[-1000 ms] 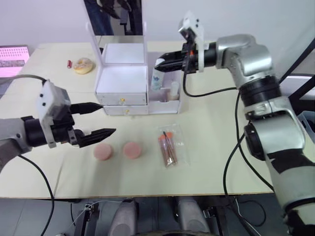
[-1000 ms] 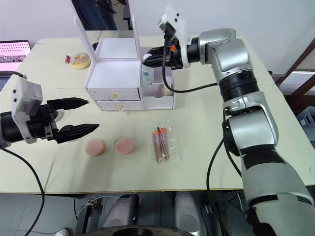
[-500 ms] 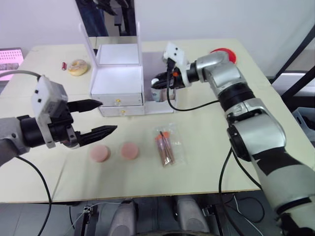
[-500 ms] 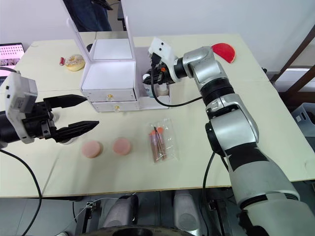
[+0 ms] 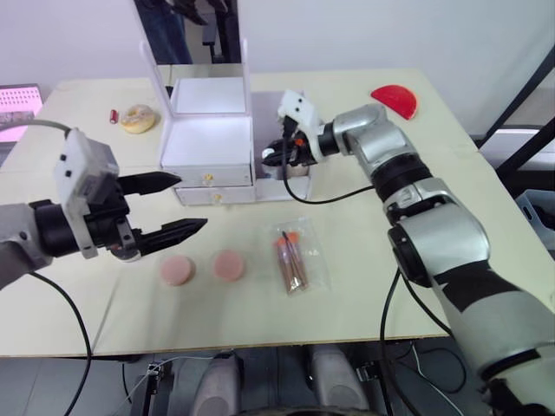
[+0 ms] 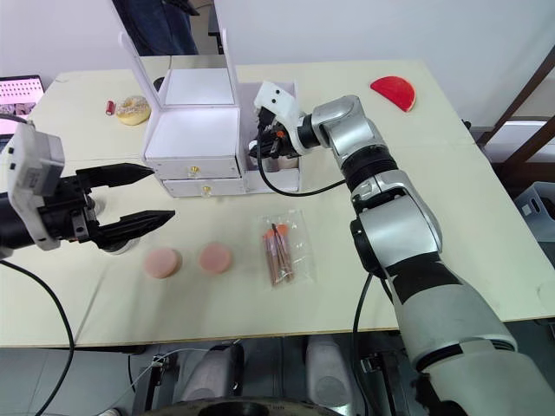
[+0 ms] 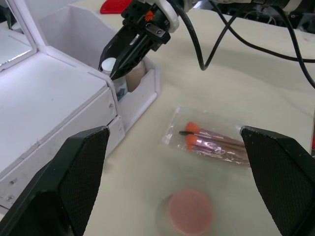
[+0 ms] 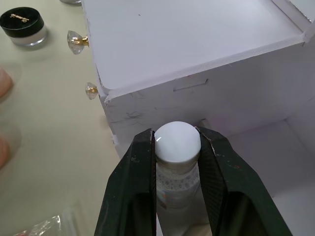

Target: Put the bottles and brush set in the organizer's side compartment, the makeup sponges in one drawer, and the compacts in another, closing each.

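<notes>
The white organizer (image 5: 212,139) stands at mid-table, its mirror upright and both drawers closed. My right gripper (image 5: 272,158) reaches into the side compartment (image 7: 145,93), shut on the white cap of a clear bottle (image 8: 177,143). A beige bottle (image 7: 134,80) stands in the same bin. In front of the organizer lie two pink makeup sponges (image 5: 176,270) (image 5: 229,264) and the brush set (image 5: 295,258) in its clear pouch. My left gripper (image 5: 191,202) hovers open to the left of the drawers, above the sponges. One black-lidded compact (image 8: 23,25) sits on the table by the drawers.
A yellowish donut (image 5: 137,117) and a small red item (image 5: 113,114) lie at the back left. A red half-circle piece (image 5: 395,100) lies at the back right. A pink screen (image 5: 17,100) sits at the far left edge.
The camera shifted. My right gripper has come down from above the organizer into the side compartment with the bottle in it. The left gripper has barely moved.
</notes>
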You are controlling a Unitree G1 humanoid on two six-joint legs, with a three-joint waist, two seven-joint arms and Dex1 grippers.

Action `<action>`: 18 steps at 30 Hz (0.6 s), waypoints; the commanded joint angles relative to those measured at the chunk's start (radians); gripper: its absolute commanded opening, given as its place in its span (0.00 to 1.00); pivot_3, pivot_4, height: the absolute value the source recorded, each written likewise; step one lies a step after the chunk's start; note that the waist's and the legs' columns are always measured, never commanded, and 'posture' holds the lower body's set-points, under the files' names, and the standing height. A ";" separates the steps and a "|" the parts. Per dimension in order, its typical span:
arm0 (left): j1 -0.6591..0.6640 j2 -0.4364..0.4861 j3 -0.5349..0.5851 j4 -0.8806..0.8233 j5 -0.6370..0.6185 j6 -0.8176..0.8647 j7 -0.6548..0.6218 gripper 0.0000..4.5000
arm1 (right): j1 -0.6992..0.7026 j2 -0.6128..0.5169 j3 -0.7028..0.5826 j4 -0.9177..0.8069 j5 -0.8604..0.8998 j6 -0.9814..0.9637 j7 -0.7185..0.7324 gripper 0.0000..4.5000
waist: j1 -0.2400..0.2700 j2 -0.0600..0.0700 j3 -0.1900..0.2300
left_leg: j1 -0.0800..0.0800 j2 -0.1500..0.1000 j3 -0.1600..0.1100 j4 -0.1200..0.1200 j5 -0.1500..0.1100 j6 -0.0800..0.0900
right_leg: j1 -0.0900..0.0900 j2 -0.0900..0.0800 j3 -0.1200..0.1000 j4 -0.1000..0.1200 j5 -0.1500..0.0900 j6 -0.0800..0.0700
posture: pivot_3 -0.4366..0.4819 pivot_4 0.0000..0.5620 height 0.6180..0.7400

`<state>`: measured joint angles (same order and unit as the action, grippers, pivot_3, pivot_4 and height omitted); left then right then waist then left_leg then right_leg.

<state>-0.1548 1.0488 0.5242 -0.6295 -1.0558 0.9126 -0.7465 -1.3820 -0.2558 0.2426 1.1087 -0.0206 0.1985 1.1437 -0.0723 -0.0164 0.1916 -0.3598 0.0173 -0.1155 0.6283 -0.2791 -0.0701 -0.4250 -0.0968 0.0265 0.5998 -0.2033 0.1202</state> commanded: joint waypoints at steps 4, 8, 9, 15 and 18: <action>-0.021 0.018 0.003 -0.001 -0.001 -0.014 -0.003 1.00 | -0.012 0.000 -0.031 -0.013 -0.007 -0.019 -0.001 0.58 | 0.000 0.000 0.000 | 0.000 0.000 0.000 0.000 0.000 0.000 | 0.000 0.000 0.000 0.000 0.000 0.000 | 0.48 0.27 1.00; -0.022 0.019 0.003 0.000 0.000 -0.013 -0.006 1.00 | -0.018 -0.005 -0.041 -0.025 -0.006 -0.020 0.004 0.99 | 0.000 0.000 0.000 | 0.000 0.000 0.000 0.000 0.000 0.000 | 0.000 0.000 0.000 0.000 0.000 0.000 | 0.48 0.27 1.00; -0.022 0.020 0.003 0.001 0.000 -0.013 -0.006 1.00 | -0.021 -0.008 -0.044 -0.030 -0.004 -0.017 0.006 0.99 | 0.000 0.000 0.000 | 0.000 0.000 0.000 0.000 0.000 0.000 | 0.000 0.000 0.000 0.000 0.000 0.000 | 0.48 0.27 1.00; -0.002 0.019 0.017 0.015 0.017 -0.018 -0.025 1.00 | -0.034 -0.077 -0.073 -0.140 0.026 0.042 0.061 0.99 | 0.002 0.000 0.000 | 0.000 0.000 0.000 0.000 0.000 0.000 | 0.000 0.000 0.000 0.000 0.000 0.000 | 0.48 0.27 1.00; 0.072 0.018 0.068 0.057 0.066 -0.037 -0.079 1.00 | -0.011 -0.162 -0.118 -0.319 0.081 0.158 0.115 0.99 | 0.002 0.001 0.000 | -0.001 0.000 0.000 0.000 0.000 0.000 | 0.000 0.000 0.000 -0.001 0.000 0.000 | 0.48 0.27 1.00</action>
<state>-0.0956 1.0510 0.5420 -0.5928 -1.0196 0.9002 -0.7994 -1.3759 -0.3805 0.1729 0.8916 0.0183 0.3135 1.2346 -0.0702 -0.0157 0.1920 -0.3603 0.0173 -0.1155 0.6280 -0.2790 -0.0701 -0.4250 -0.0968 0.0264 0.5993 -0.2034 0.1203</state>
